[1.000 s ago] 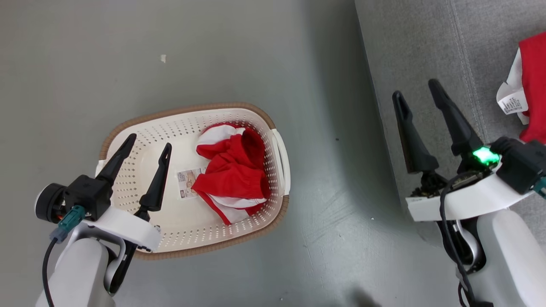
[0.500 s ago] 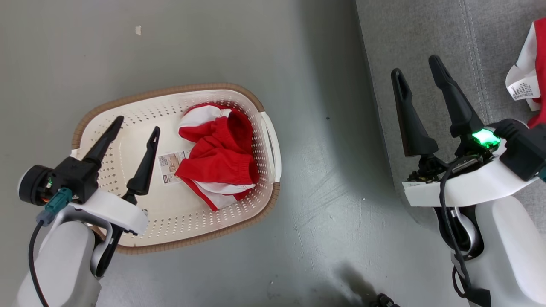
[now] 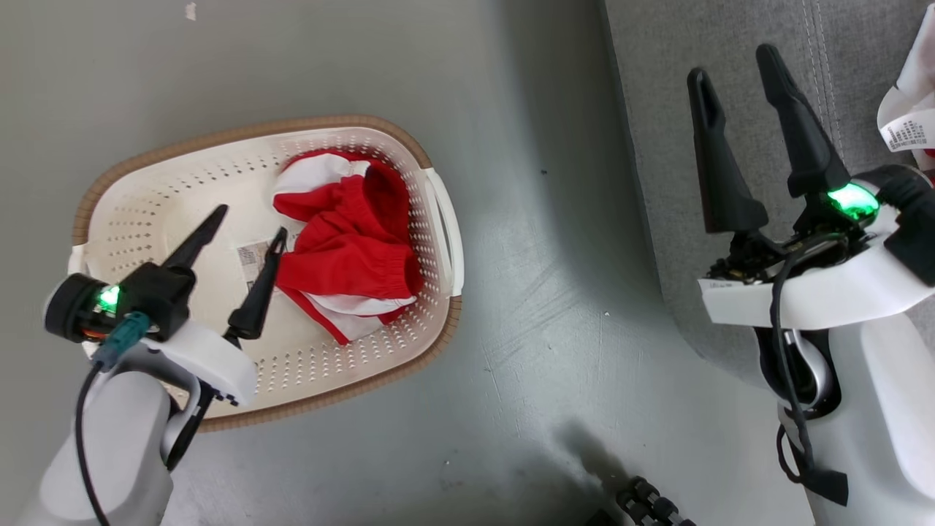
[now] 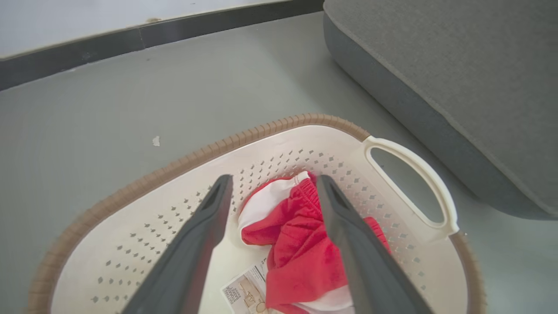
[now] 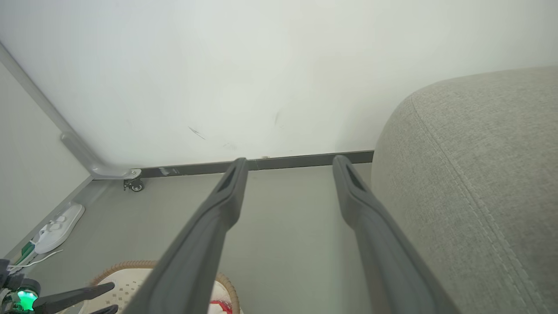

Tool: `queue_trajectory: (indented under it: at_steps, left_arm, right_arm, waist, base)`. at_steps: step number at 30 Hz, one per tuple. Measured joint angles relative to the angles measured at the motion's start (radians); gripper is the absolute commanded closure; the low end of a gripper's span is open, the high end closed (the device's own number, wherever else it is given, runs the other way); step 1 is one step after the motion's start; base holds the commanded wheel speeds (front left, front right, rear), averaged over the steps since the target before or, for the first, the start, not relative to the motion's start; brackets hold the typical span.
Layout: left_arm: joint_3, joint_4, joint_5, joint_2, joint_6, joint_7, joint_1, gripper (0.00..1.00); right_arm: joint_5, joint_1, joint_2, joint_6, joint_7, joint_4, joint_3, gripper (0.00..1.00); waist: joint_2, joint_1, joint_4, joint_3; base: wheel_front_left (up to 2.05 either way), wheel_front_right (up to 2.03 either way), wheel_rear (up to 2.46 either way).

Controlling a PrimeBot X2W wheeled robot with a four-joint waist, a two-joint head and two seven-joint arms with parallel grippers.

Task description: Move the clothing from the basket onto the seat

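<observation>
A cream perforated basket [image 3: 146,212] with a brown rim stands on the grey floor. Crumpled red clothing [image 3: 350,248] with white stripes lies in its right half. My left gripper [image 3: 252,221] hangs open over the basket, just left of the clothing, with nothing between its fingers. Through the left wrist view, that gripper [image 4: 275,179] frames the clothing [image 4: 305,257] inside the basket [image 4: 261,131]. My right gripper [image 3: 732,62] stands open and empty over the grey seat [image 3: 657,109]. A white, labelled piece of clothing [image 3: 906,124] lies on the seat at the right edge.
Bare grey floor separates the basket from the seat [image 4: 457,65]. In the right wrist view, a white wall with a dark skirting rises beyond the gripper [image 5: 290,160]. A caster [image 5: 136,185] and a white power strip [image 5: 56,229] sit at the left. A dark ribbed part [image 3: 650,504] shows at the bottom.
The camera has shifted, so the basket sits higher and further left in the picture. My left gripper has come closer to the red clothing. Both grippers stay open.
</observation>
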Motion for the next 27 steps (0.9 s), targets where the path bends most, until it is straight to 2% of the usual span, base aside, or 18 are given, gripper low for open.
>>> queue_trajectory:
  at_steps: [27]
  left_arm:
    - [-0.130, 0.248, -0.001, -0.030, 0.000, 0.118, -0.155, 0.00]
  right_arm:
    - [0.008, -0.077, 0.011, 0.000, 0.000, -0.032, 0.002, 0.00]
  waist:
    - [0.0000, 0.0000, -0.079, 0.089]
  base:
    - [0.00, 0.00, 0.00]
